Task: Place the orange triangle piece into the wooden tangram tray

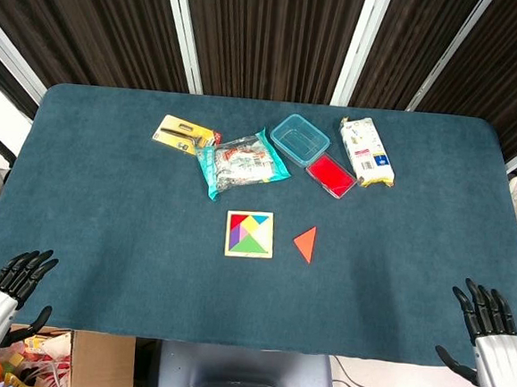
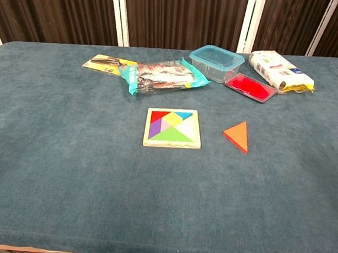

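The orange triangle piece (image 1: 306,244) (image 2: 238,135) lies flat on the blue cloth, just right of the wooden tangram tray (image 1: 249,234) (image 2: 173,128). The tray holds several coloured pieces. My left hand (image 1: 1,297) hovers at the near left corner of the table, fingers spread, holding nothing. My right hand (image 1: 489,337) is at the near right corner, fingers also spread and empty. Both hands are far from the triangle and tray. Neither hand shows in the chest view.
Behind the tray lie a yellow card pack (image 1: 184,134), a teal plastic bag (image 1: 240,162), a clear teal-rimmed box (image 1: 299,139), a flat red case (image 1: 332,175) and a white packet (image 1: 366,151). A cardboard box (image 1: 66,358) sits below the table's near edge.
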Robot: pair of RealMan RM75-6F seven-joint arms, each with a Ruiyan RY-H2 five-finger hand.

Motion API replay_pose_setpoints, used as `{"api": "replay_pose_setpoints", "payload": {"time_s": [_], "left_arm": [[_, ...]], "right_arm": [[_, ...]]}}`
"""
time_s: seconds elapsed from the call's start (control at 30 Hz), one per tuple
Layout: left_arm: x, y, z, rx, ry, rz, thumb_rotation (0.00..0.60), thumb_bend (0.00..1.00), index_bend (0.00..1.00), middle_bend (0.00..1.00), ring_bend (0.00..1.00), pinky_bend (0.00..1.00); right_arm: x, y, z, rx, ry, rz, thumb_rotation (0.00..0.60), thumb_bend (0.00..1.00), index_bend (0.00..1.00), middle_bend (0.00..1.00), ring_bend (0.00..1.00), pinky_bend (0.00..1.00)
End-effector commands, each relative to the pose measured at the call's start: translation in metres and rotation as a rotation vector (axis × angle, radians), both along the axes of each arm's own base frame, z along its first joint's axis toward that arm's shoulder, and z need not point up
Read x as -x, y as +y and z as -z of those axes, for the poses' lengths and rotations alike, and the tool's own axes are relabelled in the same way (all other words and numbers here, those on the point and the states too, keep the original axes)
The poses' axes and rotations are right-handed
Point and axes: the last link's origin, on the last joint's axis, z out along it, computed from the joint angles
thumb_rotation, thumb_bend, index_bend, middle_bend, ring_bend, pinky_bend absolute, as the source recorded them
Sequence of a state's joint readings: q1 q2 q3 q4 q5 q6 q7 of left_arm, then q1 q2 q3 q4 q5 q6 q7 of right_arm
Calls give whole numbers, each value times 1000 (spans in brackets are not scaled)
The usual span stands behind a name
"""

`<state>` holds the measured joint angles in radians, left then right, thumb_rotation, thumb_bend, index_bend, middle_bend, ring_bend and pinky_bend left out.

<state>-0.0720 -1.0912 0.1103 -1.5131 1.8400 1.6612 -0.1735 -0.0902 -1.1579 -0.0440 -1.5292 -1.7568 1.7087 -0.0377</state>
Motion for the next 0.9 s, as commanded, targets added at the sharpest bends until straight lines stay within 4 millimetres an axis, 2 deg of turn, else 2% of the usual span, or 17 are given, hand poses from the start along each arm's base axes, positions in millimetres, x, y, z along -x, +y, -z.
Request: {"api": "replay_pose_setpoints", "payload": {"time_s": [0.03,0.2,0.3,0.43,0.53,0.6,0.77,0.9], "left_arm": [[0,0,0,1,1,0,600,455,0,25,51,116],[0,1,2,9,5,-2,600,455,0,25,51,116],[-1,3,2,8,2,-3,600,455,0,25,51,116],[0,6,3,14,6,-8,600,455,0,25,51,116],[0,8,3,11,6,-16,600,456,0,25,51,115],[1,9,2,6,3,-24,600,455,0,25,51,115],[4,13,1,3,3,-44,600,455,0,25,51,116],[6,13,0,0,-3,-50,600,455,0,25,51,115]], "right_arm": [[1,-2,-2,8,-6,4,600,284,0,0,0,0],[-4,-19,7,-44,19,-38,600,285,0,0,0,0],[-15,-48,16,-123,40,-128,600,285,0,0,0,0],[-40,-102,31,-212,124,-222,600,285,4,0,0,0],[-63,-149,52,-297,205,-268,600,285,28,0,0,0],[-76,-172,66,-347,261,-289,600,285,45,0,0,0],[-95,-206,97,-436,384,-318,600,285,101,0,0,0],[-100,-224,115,-467,467,-329,600,285,155,0,0,0]]}}
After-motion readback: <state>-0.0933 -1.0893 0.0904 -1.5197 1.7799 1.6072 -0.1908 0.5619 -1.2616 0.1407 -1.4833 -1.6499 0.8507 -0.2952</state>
